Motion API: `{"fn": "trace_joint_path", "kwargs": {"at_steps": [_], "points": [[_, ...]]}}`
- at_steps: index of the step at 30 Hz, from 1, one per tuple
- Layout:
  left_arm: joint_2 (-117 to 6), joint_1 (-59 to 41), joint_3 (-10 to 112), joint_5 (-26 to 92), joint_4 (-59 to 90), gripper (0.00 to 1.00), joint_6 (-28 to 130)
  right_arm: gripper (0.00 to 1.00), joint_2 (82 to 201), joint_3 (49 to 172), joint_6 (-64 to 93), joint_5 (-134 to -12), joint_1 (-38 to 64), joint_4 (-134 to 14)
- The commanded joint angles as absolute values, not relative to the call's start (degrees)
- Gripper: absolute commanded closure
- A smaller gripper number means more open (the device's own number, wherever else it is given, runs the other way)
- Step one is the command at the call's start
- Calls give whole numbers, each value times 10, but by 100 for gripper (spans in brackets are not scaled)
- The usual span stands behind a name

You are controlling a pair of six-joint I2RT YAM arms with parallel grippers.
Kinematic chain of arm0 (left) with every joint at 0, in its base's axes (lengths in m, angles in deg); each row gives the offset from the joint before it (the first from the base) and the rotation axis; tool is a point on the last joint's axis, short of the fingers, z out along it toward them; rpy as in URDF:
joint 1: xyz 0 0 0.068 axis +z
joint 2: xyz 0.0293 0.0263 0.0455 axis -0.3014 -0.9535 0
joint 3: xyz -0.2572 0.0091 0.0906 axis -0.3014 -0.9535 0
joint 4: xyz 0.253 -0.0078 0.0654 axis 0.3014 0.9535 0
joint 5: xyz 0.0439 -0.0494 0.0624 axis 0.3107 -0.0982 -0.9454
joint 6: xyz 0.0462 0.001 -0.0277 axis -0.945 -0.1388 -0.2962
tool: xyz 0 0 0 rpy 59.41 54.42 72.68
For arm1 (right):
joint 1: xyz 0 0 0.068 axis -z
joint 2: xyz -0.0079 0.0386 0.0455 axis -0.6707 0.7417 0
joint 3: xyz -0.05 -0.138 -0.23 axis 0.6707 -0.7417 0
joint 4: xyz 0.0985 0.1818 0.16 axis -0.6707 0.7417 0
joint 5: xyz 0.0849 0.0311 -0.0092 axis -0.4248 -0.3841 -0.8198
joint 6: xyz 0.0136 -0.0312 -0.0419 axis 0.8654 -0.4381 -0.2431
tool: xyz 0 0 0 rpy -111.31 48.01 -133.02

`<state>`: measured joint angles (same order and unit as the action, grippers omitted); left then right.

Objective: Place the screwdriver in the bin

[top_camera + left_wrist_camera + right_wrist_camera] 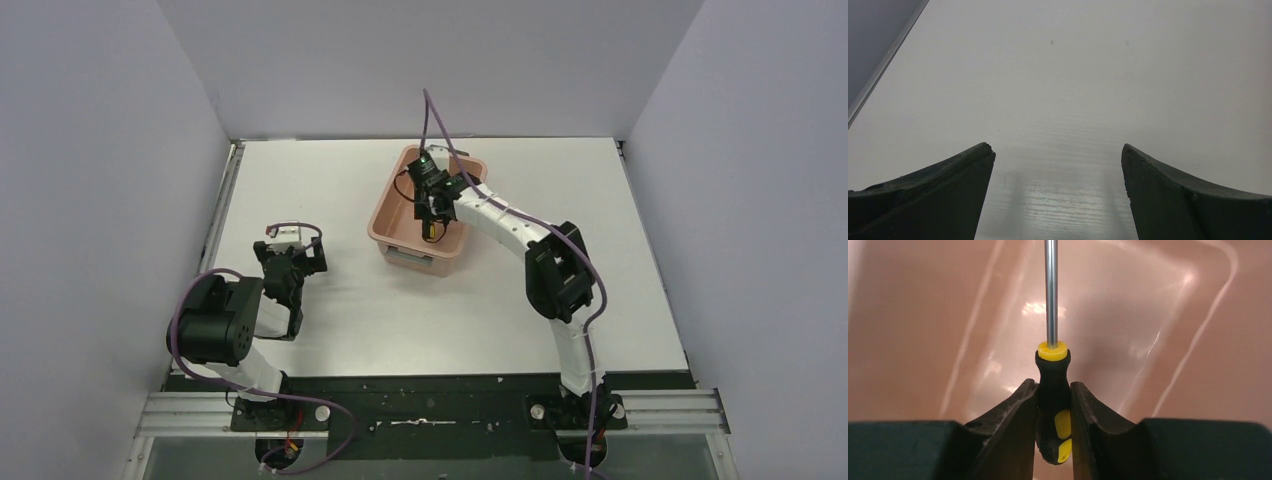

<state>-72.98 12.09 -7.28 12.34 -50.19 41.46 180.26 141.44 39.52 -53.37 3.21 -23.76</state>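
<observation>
Fingers (1013, 410) of the right gripper (1053, 386) pinch the screwdriver (1052, 371) by its black-and-yellow handle, one finger pressed against each side, with the yellow collar and the thin metal shaft sticking out past the fingertips. The shaft runs straight away from the wrist camera toward the floor of the bin (923, 315), and its tip is cut off at the top of that view, so whether it touches the plastic cannot be told. Salmon-pink wall and floor fill everything behind the tool.

From above, the bin (388, 195) stands on the white surface (600, 250) toward the far edge, about midway between the left and right edges, turned slightly askew. The right arm reaches in from the near right, and the right gripper (432, 210) hangs over the inside of the bin, nearer its near short end, where a speck of the yellow handle shows.

The left gripper (1055, 150) is well apart from the bin, close to the left edge of the surface. Its fingers are spread wide with only bare surface (1073, 75) between them, and it holds nothing.
</observation>
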Motion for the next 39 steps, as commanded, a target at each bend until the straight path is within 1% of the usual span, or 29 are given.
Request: {"fn": "trace_joint_path", "kwargs": {"at_steps": [1,5,7,16,18,19,20,21,22,25,29,33,35,39], "points": [[-721,125,-69,133,-518,3,411,85,1832,1397,405,-507,24,-260],[-722,124,-69,133,-518,3,411,64,1855,1402,405,-507,25,-255],[-721,125,-69,133,-518,3,411,58,1857,1409,404,-505,25,-253],[-722,125,-69,133,-518,3,411,49,1824,1517,378,-475,19,-199],[-722,124,-69,133,-518,3,411,44,1800,1535,368,-466,16,-193],[-721,125,-69,133,-518,3,411,38,1786,1538,363,-466,16,-193],[-721,124,-69,133,-518,3,411,26,1768,1537,357,-468,16,-196],[-722,124,-69,133,-518,3,411,6,1752,1531,351,-470,16,-200],[-721,125,-70,133,-518,3,411,1,1730,1520,341,-470,17,-207],[-722,125,-70,133,-518,3,411,0,1640,1444,298,-441,22,-258],[-722,125,-70,133,-518,3,411,0,1511,1276,230,-393,38,-406],[-721,124,-70,133,-517,3,411,0,1395,1112,210,-422,105,-511],[-721,125,-69,132,-518,3,411,0,1349,1024,203,-412,136,-546],[-721,124,-69,133,-518,3,411,0,1276,897,195,-380,175,-592]]}}
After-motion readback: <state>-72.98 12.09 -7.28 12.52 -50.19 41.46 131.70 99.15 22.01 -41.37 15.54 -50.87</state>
